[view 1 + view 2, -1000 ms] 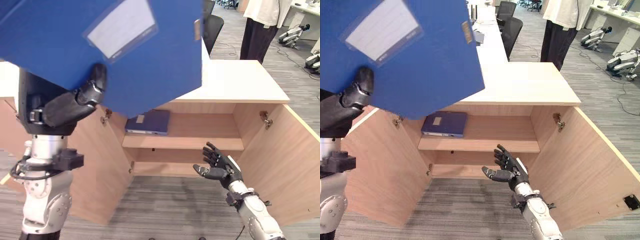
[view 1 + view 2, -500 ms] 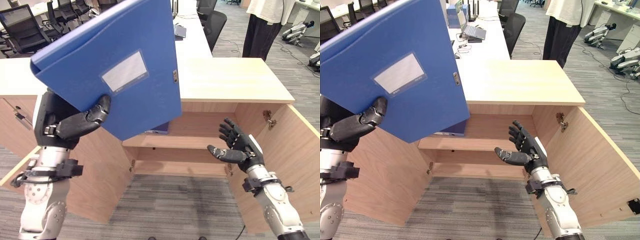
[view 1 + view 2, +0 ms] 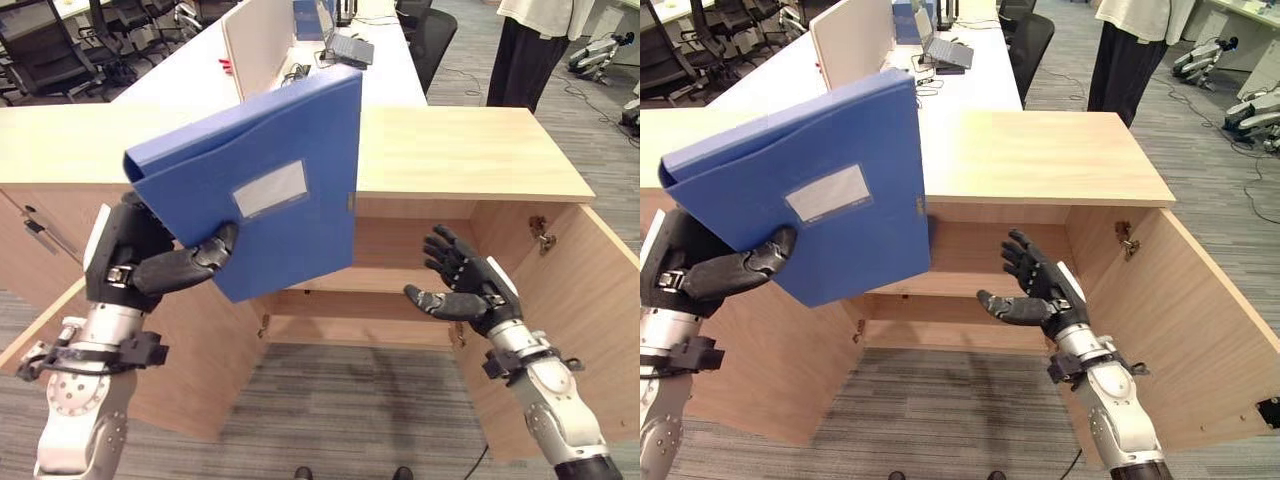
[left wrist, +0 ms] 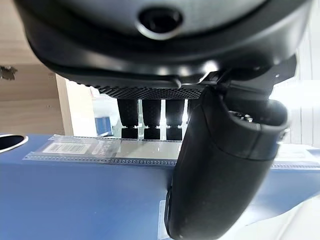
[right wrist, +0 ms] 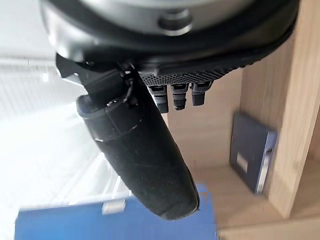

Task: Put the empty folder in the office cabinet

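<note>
The left hand clamps its thumb and fingers on the large blue plastic box folder, tilted at ten o'clock before the open light wooden cabinet. At four o'clock, the right hand hovers, fingers spread wide.

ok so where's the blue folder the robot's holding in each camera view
Left eye view: blue folder at centre-left, pinched by the left robot hand.
Right eye view: folder at left, held by the same robot hand.
Left wrist view: folder past the thumb.
Right wrist view: folder beyond the open right robot hand.
Shared landmark: the folder's clear label pocket.
</note>
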{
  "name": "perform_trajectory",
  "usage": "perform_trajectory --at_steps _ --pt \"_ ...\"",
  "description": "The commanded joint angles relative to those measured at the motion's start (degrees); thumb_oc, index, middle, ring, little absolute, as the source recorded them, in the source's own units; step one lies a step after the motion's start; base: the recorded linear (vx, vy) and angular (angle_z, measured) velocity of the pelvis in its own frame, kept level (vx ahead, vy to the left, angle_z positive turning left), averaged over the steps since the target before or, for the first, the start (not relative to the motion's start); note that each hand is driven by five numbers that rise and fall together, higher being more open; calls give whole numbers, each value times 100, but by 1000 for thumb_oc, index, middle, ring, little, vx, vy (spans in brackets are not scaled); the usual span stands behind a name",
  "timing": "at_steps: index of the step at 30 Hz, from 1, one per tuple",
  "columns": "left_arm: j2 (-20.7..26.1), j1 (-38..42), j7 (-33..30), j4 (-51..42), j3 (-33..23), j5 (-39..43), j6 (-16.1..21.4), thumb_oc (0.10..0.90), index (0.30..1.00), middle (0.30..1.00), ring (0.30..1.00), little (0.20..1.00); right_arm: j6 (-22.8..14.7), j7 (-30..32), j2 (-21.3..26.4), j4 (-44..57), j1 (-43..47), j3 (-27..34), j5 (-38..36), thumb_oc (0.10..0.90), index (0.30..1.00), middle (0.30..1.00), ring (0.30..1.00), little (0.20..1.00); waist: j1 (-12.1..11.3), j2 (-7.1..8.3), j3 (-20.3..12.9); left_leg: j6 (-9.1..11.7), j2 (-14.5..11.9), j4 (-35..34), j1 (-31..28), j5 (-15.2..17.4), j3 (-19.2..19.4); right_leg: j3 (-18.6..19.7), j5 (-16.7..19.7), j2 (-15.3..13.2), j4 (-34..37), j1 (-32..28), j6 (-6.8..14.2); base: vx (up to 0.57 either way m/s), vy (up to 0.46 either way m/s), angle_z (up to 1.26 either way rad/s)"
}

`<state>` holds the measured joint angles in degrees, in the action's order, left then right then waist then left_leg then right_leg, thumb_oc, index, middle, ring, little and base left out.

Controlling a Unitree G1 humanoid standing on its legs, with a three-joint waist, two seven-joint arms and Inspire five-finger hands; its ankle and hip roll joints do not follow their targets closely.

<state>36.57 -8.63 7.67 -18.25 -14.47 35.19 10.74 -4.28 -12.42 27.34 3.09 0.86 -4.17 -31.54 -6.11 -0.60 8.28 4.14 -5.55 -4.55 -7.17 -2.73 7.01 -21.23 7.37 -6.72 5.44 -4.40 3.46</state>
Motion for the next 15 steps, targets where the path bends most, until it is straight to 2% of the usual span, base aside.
perform_trajectory --at_steps 1,15 --pt "147 638 124 -198 -21 1 411 400 300 300 300 300 -398 -184 -131 792 945 -133 -130 800 900 900 900 900 149 151 -265 198 -151 -45 54 366 -355 28 -934 -516 -45 -720 634 0 0 0" --pt "-43 970 581 -446 831 12 161 400 300 300 300 300 -281 -368 -490 707 1448 -798 -199 800 900 900 900 900 175 164 -253 198 -170 -45 57 370 -301 49 -913 -539 -44 -696 628 0 0 0"
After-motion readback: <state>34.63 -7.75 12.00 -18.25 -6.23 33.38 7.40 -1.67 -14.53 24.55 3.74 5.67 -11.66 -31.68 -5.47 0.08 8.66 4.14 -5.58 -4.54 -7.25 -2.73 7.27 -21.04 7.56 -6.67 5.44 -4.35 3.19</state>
